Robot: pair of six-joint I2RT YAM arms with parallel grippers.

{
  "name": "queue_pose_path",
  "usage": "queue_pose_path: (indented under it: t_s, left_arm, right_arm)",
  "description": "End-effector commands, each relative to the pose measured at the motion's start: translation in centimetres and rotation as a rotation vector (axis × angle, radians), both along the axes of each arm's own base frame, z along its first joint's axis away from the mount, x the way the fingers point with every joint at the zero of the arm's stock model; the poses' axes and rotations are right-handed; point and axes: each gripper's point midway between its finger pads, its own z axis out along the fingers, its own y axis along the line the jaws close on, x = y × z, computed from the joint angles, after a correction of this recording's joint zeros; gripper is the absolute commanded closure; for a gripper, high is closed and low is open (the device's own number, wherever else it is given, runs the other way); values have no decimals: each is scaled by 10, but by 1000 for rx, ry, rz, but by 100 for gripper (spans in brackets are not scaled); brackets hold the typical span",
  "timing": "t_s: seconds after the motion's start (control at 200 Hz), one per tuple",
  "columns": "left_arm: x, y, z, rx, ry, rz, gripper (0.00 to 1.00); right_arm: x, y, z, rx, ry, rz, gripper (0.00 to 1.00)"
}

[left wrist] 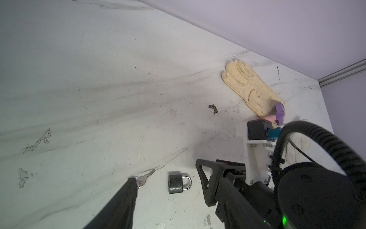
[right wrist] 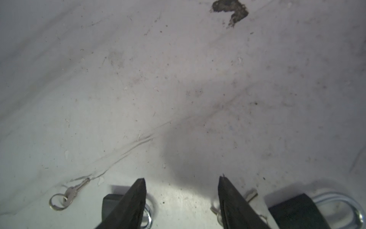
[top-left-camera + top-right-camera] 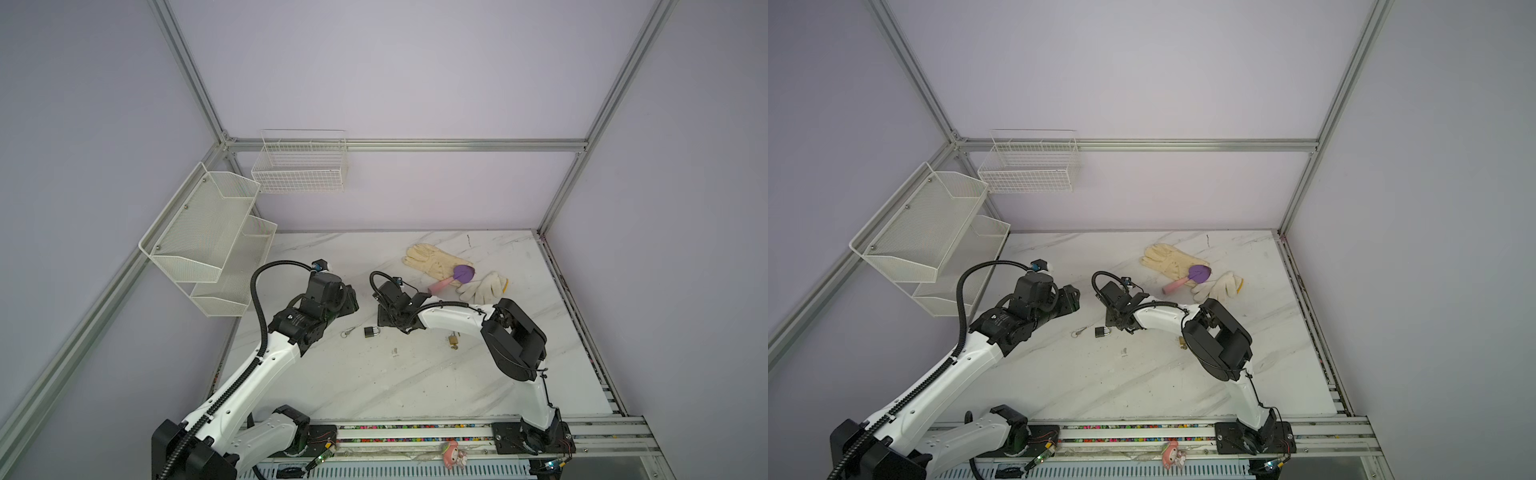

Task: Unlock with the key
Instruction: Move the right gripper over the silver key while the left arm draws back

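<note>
Your right gripper (image 2: 182, 179) is closing: its fingers (image 2: 136, 198) are still apart, with a padlock's shackle and a bit of key showing between them. The black padlock's body is not in that gap. It lies flat just left of the gripper, and the right wrist view shows it partly hidden behind one finger. The key (image 3: 348, 331), on its ring, lies just left of the padlock, apart from it. Your left gripper (image 3: 352, 300) hangs farther back than the key. Its jaws are apart, one finger's tip overlapping the ring. A second black padlock (image 2: 293, 210) lies outside the right gripper's other finger.
</note>
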Motion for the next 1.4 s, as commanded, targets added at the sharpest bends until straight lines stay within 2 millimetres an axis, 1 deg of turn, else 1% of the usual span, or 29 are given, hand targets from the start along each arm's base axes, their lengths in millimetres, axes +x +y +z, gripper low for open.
queue_pose_path:
  t_s: [0.0, 0.045, 0.135, 0.25, 0.325, 0.48, 0.62, 0.79, 0.89, 0.95, 1.025, 1.055, 1.09, 1.2, 1.315, 1.395]
  left_arm:
    - [-3, -1, -7, -40, 3, -11, 34]
    - [-4, -1, -7, -46, 6, -9, 34]
    - [-4, 0, -9, -59, 8, -2, 34]
    - [-4, -2, -10, -82, 11, 0, 34]
    - [-4, -2, -10, -92, 12, 3, 34]
    - [-5, -2, -9, -105, 13, 4, 34]
    - [-5, -4, -9, -115, 16, 3, 34]
    - [-6, -4, -10, -128, 21, 6, 34]
    - [-6, -6, -8, -142, 19, 6, 34]
    - [-6, -7, -6, -154, 16, 5, 34]
    - [-6, -9, -6, -166, 18, 4, 34]
    - [-6, -8, -5, -168, 15, 8, 34]
    - [-5, -7, -5, -168, 13, 14, 34]
    - [-2, -7, -5, -172, 7, 25, 34]
    - [0, -11, -4, -179, 2, 7, 34]
    - [1, -13, -3, -170, 0, -9, 34]
  right_arm:
    - [1, 0, 0, -52, -25, 12, 41]
    - [-1, -1, -2, -69, -24, 21, 42]
    - [-9, 2, -3, -83, -20, 50, 48]
    - [-18, 0, -7, -105, -6, 72, 48]
    - [-23, -2, -9, -112, 4, 80, 51]
    - [-36, -4, -5, -128, 10, 110, 51]
    - [-46, -15, -5, -150, 25, 117, 51]
    - [-56, -29, 2, -150, 38, 112, 51]
    - [-65, -37, 1, -150, 61, 120, 51]
    - [-70, -36, 8, -126, 72, 130, 51]
    - [-68, -33, 34, -71, 36, 128, 51]
    - [-70, -29, 38, -39, 39, 133, 50]
    - [-67, -30, 41, -19, 39, 127, 47]
    - [-63, -33, 28, 37, 121, 86, 47]
    - [-61, -25, 25, 83, 138, 59, 47]
    - [-61, -32, 13, 72, 163, -3, 47]
